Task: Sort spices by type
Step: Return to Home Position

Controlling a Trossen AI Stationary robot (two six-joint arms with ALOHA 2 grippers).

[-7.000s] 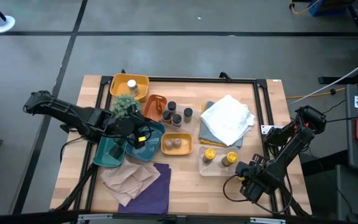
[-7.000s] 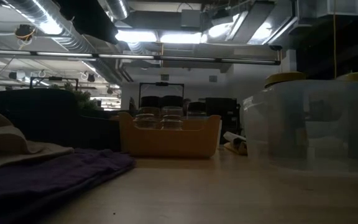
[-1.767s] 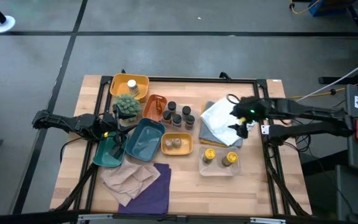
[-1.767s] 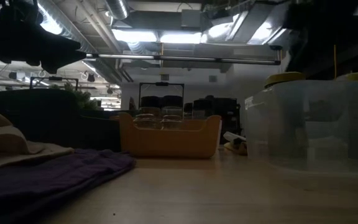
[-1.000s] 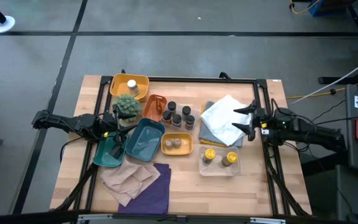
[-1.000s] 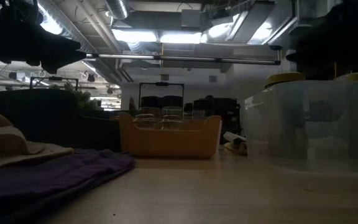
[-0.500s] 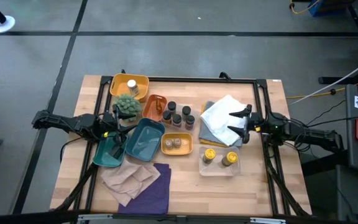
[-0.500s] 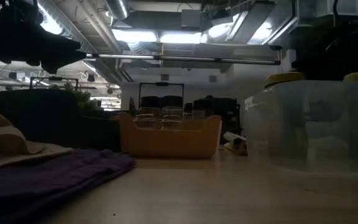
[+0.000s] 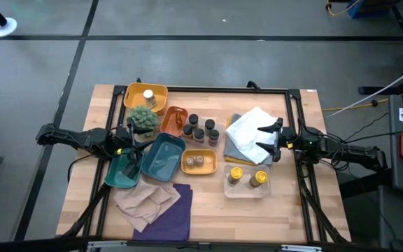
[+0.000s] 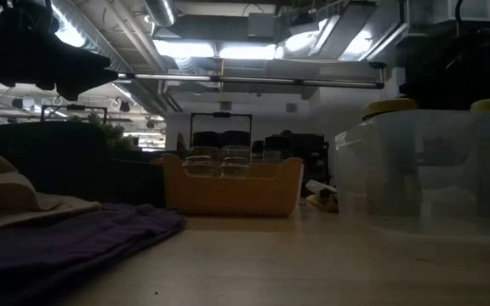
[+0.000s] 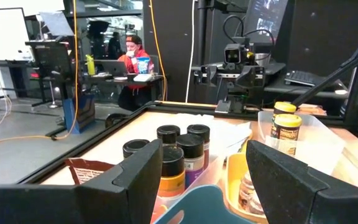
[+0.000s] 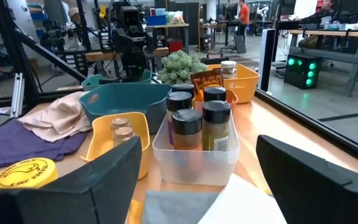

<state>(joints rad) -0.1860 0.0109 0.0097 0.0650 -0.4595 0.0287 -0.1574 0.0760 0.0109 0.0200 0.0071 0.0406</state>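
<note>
Landmark: small yellow tray (image 9: 185, 168), with pale-lid spices (image 9: 199, 161) inside.
Dark-lid spices (image 9: 200, 129): in a clear bin just beside the tray.
Yellow-lid spices (image 9: 247, 178): in another bin, right of the tray.
Right end effector (image 9: 264, 138): I see it wide open and empty, over the white cloth (image 9: 250, 133) right of the tray.
Left end effector (image 9: 130, 134): open and empty, left of the tray.

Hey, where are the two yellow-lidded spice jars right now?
In the high view, the yellow-lidded jars stand side by side in the clear bin on the table's right side, below the white cloth and right of the small yellow tray.
</note>
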